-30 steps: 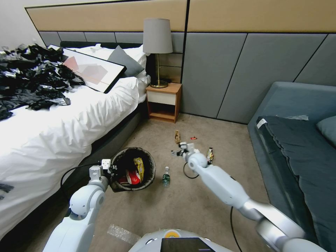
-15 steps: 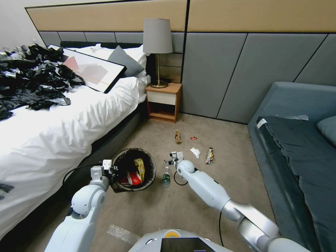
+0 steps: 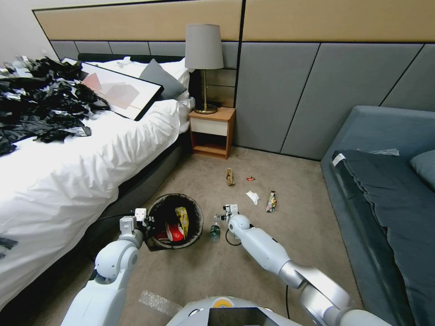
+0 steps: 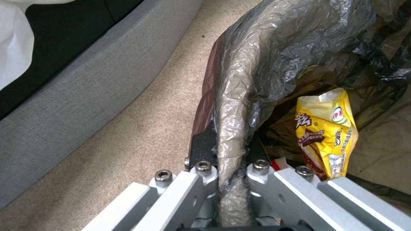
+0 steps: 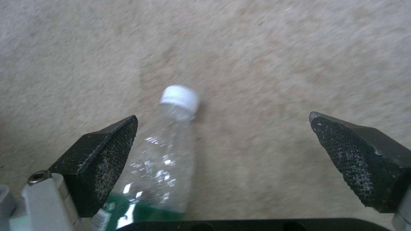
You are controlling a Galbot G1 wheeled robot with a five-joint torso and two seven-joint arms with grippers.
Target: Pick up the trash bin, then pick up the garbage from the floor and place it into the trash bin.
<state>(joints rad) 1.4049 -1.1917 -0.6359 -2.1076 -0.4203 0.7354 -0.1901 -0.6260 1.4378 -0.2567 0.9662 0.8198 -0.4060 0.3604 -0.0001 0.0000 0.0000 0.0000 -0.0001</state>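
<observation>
on the carpet just right of the trash bin: my right gripper (image 3: 225, 210), fingers (image 5: 102, 160) spread wide, pads empty, hanging low over the clear bottle (image 5: 165, 150). bottle lies on the floor, white cap pointing away from my wrist, green label nearest it; its body sits close beside one pad and well apart from the other. in the head view the bottle (image 3: 215, 228) lies between the bin and my right forearm.

at the bin's left rim: my left gripper (image 4: 231, 160), fingers pressed together on the rim of the trash bin (image 3: 174, 220), one finger outside the wall and one inside, the black liner (image 4: 274, 41) pinched between them. bin tilted, mouth turned up toward my head camera.

inside the bin: one yellow snack wrapper (image 4: 327, 134), upright against the liner; one red-and-white carton (image 3: 172, 232) below it.

on the carpet, farther out, toward the nightstand (image 3: 212, 131): white tissue (image 3: 252, 196); a second snack wrapper (image 3: 271, 201) just beside the tissue; brown scrap (image 3: 229, 176); tiny red wrapper (image 3: 250, 178) near the scrap. all well apart from both grippers.

to my left: bed (image 3: 90, 154) with white bedding, heap of black plastic bags (image 3: 41, 99) on top. to my right: grey sofa (image 3: 389, 181).
</observation>
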